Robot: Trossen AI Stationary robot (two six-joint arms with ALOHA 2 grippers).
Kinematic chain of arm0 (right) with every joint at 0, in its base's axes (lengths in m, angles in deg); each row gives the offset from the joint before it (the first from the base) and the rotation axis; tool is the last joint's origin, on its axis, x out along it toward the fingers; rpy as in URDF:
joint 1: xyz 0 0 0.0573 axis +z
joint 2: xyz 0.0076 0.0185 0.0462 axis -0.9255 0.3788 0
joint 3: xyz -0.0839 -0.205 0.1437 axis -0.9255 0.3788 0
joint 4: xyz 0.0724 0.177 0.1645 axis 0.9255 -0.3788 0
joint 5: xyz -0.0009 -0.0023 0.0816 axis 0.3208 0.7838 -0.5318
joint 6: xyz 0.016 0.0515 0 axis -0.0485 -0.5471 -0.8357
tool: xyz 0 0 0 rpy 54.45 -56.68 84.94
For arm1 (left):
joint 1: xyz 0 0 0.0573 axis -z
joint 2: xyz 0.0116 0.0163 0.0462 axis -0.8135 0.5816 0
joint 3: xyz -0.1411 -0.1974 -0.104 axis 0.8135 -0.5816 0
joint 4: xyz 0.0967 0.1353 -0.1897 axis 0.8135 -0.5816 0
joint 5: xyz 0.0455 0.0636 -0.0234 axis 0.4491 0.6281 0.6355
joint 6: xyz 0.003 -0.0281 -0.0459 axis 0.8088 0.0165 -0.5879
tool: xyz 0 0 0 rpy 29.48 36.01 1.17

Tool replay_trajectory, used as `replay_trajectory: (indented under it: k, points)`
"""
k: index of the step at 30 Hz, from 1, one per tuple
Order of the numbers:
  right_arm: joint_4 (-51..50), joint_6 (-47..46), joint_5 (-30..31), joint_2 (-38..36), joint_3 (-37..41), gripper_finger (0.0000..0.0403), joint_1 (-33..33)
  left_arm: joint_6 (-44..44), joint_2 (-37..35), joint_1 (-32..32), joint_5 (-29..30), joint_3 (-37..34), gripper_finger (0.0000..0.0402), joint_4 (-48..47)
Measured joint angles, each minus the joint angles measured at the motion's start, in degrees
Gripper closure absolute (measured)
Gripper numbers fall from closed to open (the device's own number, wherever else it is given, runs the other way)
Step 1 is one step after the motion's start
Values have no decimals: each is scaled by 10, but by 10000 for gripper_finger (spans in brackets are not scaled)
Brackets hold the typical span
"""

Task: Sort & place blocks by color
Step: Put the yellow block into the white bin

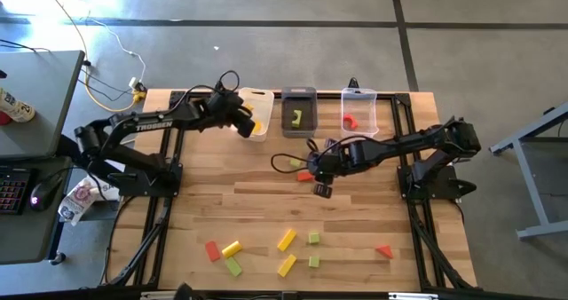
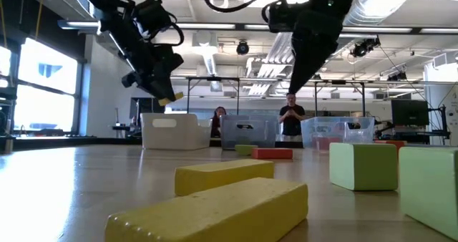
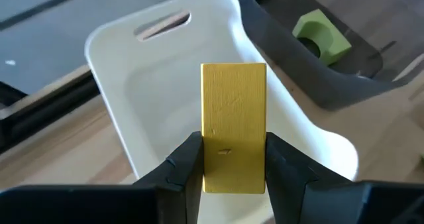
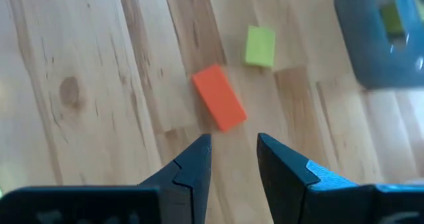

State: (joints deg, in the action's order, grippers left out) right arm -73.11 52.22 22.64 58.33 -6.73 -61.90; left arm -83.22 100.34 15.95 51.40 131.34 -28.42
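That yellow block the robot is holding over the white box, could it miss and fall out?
Maybe. The left gripper pinches only the lower end of the yellow block, so it could tip as it drops and hit the white bin rim. The right gripper hangs open above the red block, with a green block close by; it might bump that one.

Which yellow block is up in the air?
The yellow block pinched in the left gripper, held over the white bin. One other yellow block is already in the white bin; the rest lie flat on the table.
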Motion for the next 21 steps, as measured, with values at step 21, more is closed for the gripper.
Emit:
replay_trajectory:
  k: [21]
  points:
    - [-163, -166, -41, 0, 0, 293, 109, 12, 85, -35, -60, 0, 289, 30]
